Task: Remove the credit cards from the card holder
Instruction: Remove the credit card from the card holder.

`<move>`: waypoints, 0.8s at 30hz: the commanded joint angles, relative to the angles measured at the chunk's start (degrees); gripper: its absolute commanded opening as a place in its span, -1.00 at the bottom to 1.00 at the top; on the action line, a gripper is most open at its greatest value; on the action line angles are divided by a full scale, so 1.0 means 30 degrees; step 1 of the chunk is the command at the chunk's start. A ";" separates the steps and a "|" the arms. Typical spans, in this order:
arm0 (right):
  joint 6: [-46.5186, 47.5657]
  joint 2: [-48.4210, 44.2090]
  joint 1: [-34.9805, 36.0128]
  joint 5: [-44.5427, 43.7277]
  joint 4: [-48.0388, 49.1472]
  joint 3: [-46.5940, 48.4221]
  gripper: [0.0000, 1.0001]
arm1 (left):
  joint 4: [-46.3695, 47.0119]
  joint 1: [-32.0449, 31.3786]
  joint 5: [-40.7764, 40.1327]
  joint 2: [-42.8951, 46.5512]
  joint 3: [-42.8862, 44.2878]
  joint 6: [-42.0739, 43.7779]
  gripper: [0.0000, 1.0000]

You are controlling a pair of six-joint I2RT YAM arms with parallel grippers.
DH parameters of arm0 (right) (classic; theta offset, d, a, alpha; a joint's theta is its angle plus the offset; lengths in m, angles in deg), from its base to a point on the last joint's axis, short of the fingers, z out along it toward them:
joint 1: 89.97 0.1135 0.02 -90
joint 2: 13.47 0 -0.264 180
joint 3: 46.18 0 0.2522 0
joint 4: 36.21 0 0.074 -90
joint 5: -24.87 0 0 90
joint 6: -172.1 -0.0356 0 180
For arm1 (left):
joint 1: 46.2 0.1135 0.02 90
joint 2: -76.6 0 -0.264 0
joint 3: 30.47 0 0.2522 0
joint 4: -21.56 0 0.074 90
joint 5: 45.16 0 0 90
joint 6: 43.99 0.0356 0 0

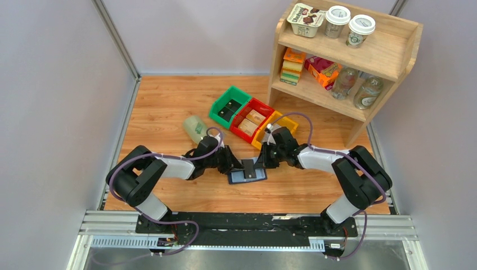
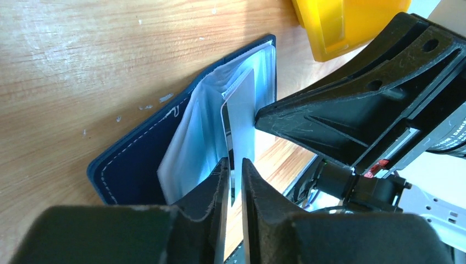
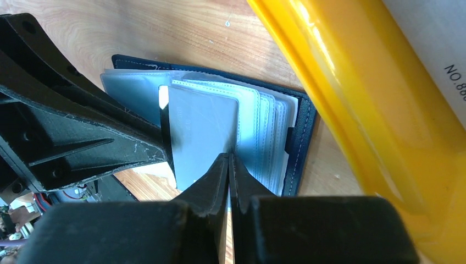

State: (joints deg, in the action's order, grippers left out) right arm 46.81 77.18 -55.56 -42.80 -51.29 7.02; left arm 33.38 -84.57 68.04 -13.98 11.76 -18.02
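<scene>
Currently the card holder (image 1: 253, 176) lies open on the counter (image 1: 169, 107), between the two arms and near the yellow bin (image 3: 340, 110). One pale card (image 2: 242, 110) stands partly out of its clear sleeve. The left end effector (image 2: 235, 176) is nearly closed, pinching that card by one edge. The right end effector (image 3: 228, 165) is pressed together at the card's other side; whether it nips the card or only a sleeve I cannot tell. That is the main risk: if both grip the same card and pull apart, it may bend or snap free. If the right one holds nothing, the light holder may lift along with the card. The thin edge grip could also slip, and the springy sleeves may fold back over whatever is left inside
</scene>
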 commanded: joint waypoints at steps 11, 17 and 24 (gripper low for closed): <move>0.0337 0.1130 -0.0192 -0.0851 -0.0175 -0.0813 -0.88 | 0.3599 -0.0247 0.0498 -0.0419 -0.0144 -0.0454 -0.54; 0.0249 0.1247 -0.0192 -0.0763 0.0031 -0.0930 -0.88 | 0.3923 -0.0364 0.0441 -0.0713 -0.0114 -0.0571 -0.53; 0.0308 0.1744 -0.0309 -0.1026 -0.0028 -0.1106 -0.90 | 0.3603 -0.0335 0.0264 -0.0070 -0.0261 -0.0366 -1.00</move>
State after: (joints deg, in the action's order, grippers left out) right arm 46.16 78.27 -56.50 -40.62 -48.23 6.19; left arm 39.78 -84.83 67.26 -16.30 10.69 -19.33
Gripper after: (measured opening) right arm 0.062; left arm 0.013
